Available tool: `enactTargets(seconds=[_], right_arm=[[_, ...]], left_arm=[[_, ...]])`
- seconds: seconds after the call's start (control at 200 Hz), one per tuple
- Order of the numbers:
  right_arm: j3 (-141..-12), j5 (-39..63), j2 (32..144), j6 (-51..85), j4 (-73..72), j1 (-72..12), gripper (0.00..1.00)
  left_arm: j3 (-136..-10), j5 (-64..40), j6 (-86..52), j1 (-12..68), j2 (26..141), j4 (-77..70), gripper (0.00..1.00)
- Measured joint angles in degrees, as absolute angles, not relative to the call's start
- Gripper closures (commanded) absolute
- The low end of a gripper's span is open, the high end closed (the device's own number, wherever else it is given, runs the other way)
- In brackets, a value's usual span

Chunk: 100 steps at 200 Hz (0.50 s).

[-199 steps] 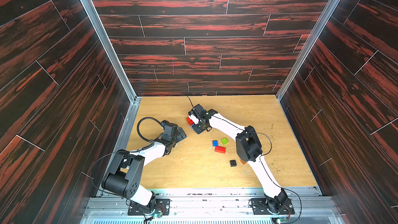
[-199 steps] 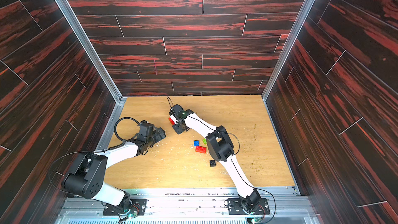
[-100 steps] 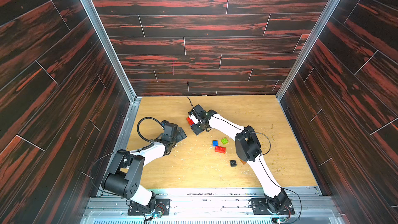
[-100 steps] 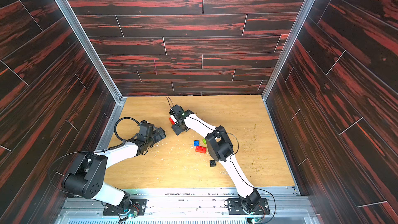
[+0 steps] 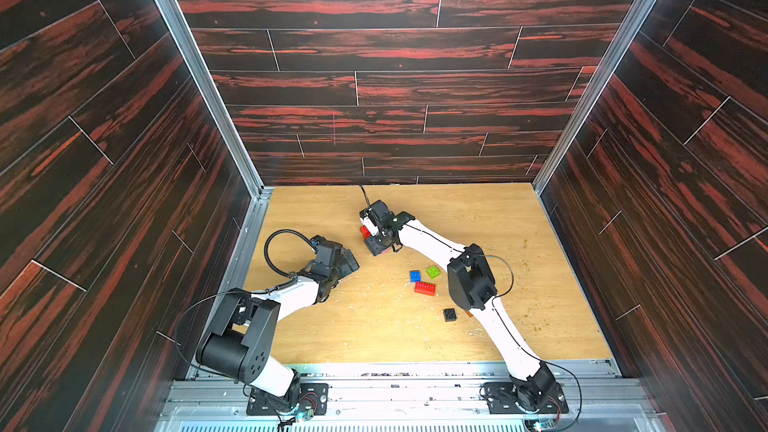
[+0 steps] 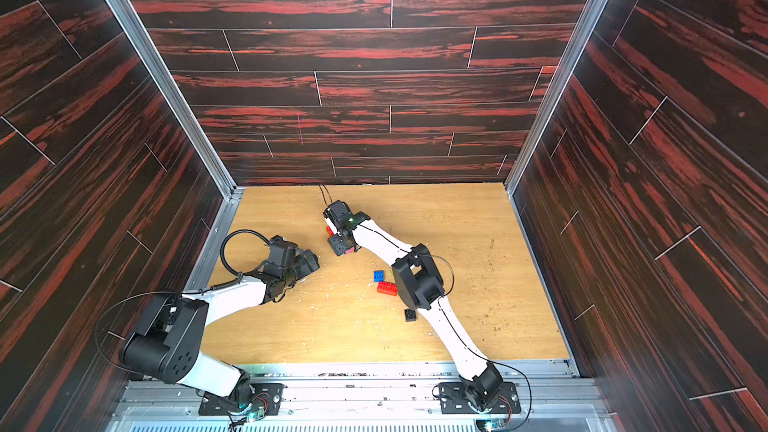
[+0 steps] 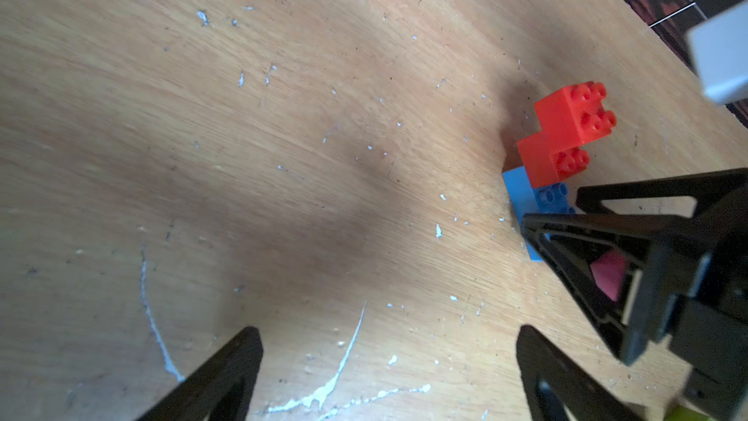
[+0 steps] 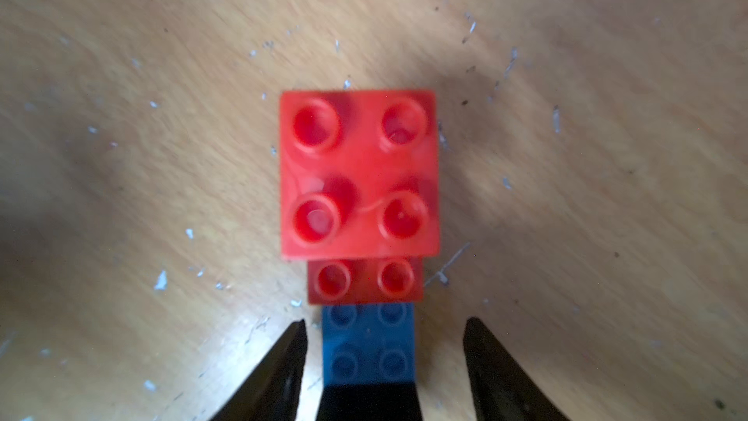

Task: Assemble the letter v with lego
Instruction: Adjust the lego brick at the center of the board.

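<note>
The lego stack [image 8: 358, 172] is sitting just left of centre on the table [image 5: 332, 334], with its long axis running far-left to near-right. Two red bricks [image 7: 566, 131] are stepping up toward the far-left end, followed by one light blue brick [image 8: 368, 342] and one pink brick [image 7: 607, 273]. The right gripper [image 8: 384, 324] is straddling the light blue brick, jaws parted with a gap on each side. The left gripper [image 7: 388, 330] is hanging wide open left of the stack, while four loose bricks are lying near-right of it: one blue square [image 5: 414, 275], one lime green square [image 5: 432, 271], one red oblong [image 5: 425, 288] and one black square [image 5: 449, 314].
</note>
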<state>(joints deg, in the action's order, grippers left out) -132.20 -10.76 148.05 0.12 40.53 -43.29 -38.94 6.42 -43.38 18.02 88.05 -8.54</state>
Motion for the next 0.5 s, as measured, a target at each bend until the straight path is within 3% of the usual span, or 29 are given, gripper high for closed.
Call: enactTargets(seconds=[0.11,0.321,0.501], right_arm=[[-132.2,-10.8,148.3,0.1,40.8,-43.3,0.39],[-132.3,-10.7,148.3,-0.2,41.2,-43.3,0.55],[-132.9,-10.0,148.3,-0.3,41.7,-43.3,0.58]], left_arm=[[-38.8,6.4,-43.4,18.0,88.0,-8.6,0.0],[-38.3,6.4,-43.4,18.0,87.6,-8.3,0.0],[-37.9,6.5,-43.4,18.0,86.2,-8.1,0.0]])
